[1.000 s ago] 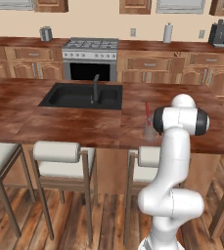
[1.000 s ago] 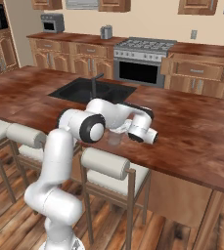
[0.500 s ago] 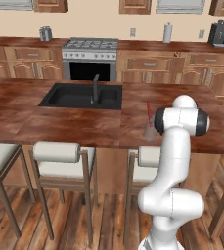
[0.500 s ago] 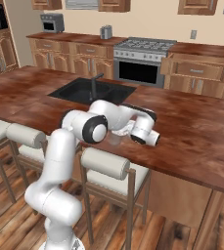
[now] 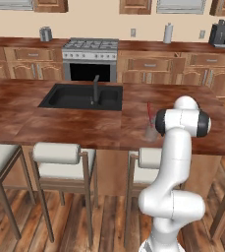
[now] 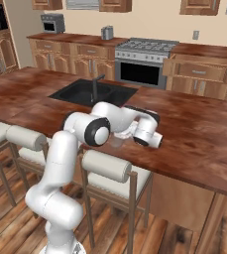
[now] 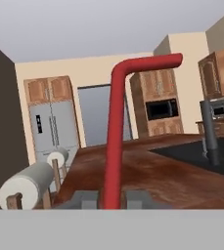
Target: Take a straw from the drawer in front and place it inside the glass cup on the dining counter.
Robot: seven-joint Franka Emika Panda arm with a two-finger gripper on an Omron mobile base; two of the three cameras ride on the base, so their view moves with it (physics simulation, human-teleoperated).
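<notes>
The thin red straw with a short bent end (image 7: 114, 141) is seen in the hand view rising straight up from between the two fingers (image 7: 112, 199), which are closed in against its lower shaft from either side; whether they truly press it cannot be told. Its bent tip points off to the right at the top of that view.

In the left base view the straw (image 5: 149, 112) is upright above the small clear glass cup (image 5: 151, 133), which rests on the long glossy dark reddish-brown wooden bench (image 5: 60, 125) near its front edge. The cup is just beside the white arm's dark elbow joint, and the lower end of the straw is only about at the cup's rim.

In the right base view the cup (image 6: 117, 141) is partly hidden behind the white forearm, directly below the hand.

The black sink (image 5: 82, 97) with its dark faucet (image 5: 95, 89) is set into the bench well apart from the fingers, beyond the cup. White-cushioned stools (image 5: 57, 153) stand along the bench's near edge.
</notes>
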